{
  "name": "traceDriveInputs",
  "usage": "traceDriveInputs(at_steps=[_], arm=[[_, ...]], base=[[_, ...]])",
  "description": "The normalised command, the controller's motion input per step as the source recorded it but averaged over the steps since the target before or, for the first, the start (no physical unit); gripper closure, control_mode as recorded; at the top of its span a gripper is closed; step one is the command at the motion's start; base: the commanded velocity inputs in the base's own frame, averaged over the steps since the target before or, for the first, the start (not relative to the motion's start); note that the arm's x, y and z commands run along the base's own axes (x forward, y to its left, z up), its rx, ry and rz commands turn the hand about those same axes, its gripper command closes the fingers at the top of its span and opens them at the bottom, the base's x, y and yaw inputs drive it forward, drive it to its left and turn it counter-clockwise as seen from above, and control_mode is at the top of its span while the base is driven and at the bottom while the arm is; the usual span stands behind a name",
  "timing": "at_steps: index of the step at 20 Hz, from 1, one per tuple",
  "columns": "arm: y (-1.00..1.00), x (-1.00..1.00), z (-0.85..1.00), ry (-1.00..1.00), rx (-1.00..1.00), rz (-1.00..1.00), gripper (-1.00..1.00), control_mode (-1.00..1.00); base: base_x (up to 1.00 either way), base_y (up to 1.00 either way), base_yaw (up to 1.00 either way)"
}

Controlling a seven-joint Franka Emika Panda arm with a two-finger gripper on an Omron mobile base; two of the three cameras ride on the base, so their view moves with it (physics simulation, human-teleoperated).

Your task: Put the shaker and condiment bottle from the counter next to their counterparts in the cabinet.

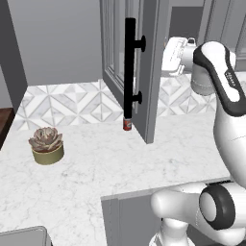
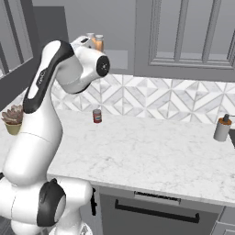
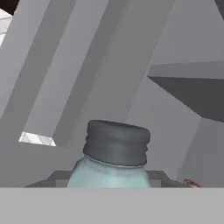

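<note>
The shaker (image 3: 114, 151), a pale teal jar with a dark grey cap, sits upright and very close at the bottom of the hand view, against grey cabinet panels. My gripper (image 1: 168, 56) is raised at shelf height just past the open cabinet door (image 1: 151, 72), shut on the shaker; its fingertips are hidden. In the right base view the hand (image 2: 86, 42) reaches into the cabinet, and an amber-orange bottle (image 2: 99, 43) with a pale cap stands right beside it. I cannot tell whether that is the condiment bottle or its counterpart.
The door's long black bar handle (image 1: 129, 67) hangs left of the arm. A small red can (image 2: 97, 115) stands on the marble counter (image 2: 151, 151) below. A grey cylinder with a brown top (image 2: 222, 128) stands far right, a potted succulent (image 1: 46, 145) far left.
</note>
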Motion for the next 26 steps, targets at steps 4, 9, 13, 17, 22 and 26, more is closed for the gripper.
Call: traceDriveInputs(at_steps=[4,9,13,17,22,26], arm=[[0.00,0.11,-0.06,0.13,0.00,-0.24,1.00,-1.00],[0.00,0.00,-0.26,0.01,0.01,-0.25,1.00,-1.00],[-0.01,0.01,-0.28,0.04,0.10,-0.28,1.00,-1.00],[-0.02,0.13,-0.06,0.14,0.16,-0.27,1.00,-1.00],[-0.07,0.26,-0.04,0.12,0.11,-0.24,1.00,-1.00],[-0.21,0.41,-0.08,0.06,0.02,-0.19,1.00,-1.00]], base=[[0.00,0.00,0.00],[0.00,0.00,0.00],[0.00,0.00,0.00],[0.00,0.00,0.00],[0.00,0.00,0.00],[0.00,0.00,0.00]])
